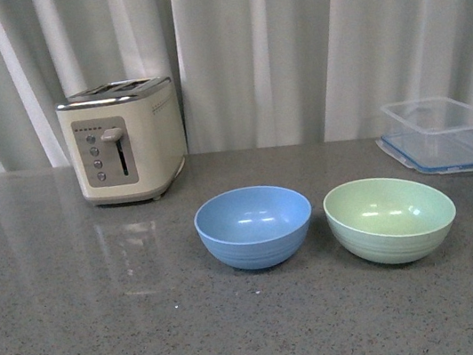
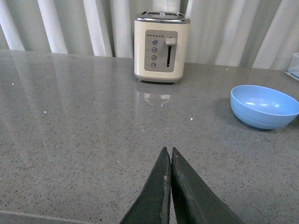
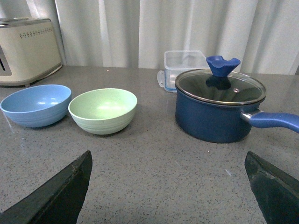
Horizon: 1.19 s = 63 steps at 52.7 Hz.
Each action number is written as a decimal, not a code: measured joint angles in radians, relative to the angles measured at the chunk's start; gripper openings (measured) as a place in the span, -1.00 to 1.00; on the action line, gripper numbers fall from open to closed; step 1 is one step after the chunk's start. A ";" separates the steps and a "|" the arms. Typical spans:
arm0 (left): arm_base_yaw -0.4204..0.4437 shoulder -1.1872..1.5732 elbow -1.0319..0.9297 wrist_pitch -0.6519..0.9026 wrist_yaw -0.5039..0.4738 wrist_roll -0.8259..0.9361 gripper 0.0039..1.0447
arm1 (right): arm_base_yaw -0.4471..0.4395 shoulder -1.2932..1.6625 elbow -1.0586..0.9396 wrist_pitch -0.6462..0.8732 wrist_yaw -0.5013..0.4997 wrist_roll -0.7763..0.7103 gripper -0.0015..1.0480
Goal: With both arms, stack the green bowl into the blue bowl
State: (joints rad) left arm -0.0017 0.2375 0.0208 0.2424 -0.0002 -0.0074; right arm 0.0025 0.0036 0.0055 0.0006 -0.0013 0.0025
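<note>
Stacking not begun. The green bowl [image 1: 391,218] and blue bowl [image 1: 254,226] stand just beside each other mid-desk [image 1: 83,346], green nearer the right edge. Left fingers [image 2: 161,186] pressed together, empty; right fingers [image 3: 70,186] spread wide, empty. Grasp, lift and nesting remain.

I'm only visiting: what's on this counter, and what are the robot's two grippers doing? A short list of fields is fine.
surface: grey speckled counter
blue bowl: upright, empty
green bowl: upright, empty, just right of the blue bowl, not stacked
toaster: behind the bowls, to the left
dark blue pot: glass lid on, right of the green bowl
clear container: at the back right
left gripper: shut, empty
right gripper: open, empty
</note>
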 joint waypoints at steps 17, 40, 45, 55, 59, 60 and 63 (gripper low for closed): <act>0.000 -0.117 0.000 -0.129 0.000 0.000 -0.93 | 0.000 0.000 0.000 0.000 0.000 0.000 0.81; 0.000 -0.234 0.000 -0.242 0.000 0.000 -0.65 | 0.000 0.000 0.000 0.000 0.000 0.000 0.81; 0.000 -0.234 0.000 -0.242 0.000 0.000 -0.21 | 0.000 0.000 0.000 0.000 0.000 0.000 0.81; 0.000 -0.234 0.000 -0.242 0.000 0.000 0.58 | -0.004 0.004 0.001 -0.005 -0.016 0.004 0.81; 0.000 -0.234 0.000 -0.242 0.000 0.000 0.86 | -0.014 0.115 0.046 -0.016 -0.157 0.044 0.81; 0.000 -0.234 0.000 -0.242 0.000 0.001 0.91 | -0.001 0.182 0.074 0.006 -0.182 0.063 0.81; 0.000 -0.234 0.000 -0.242 0.000 0.002 0.86 | 0.033 0.323 0.144 0.071 -0.196 0.086 0.81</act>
State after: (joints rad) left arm -0.0017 0.0032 0.0212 0.0006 -0.0002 -0.0055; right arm 0.0353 0.3267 0.1493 0.0715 -0.1970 0.0887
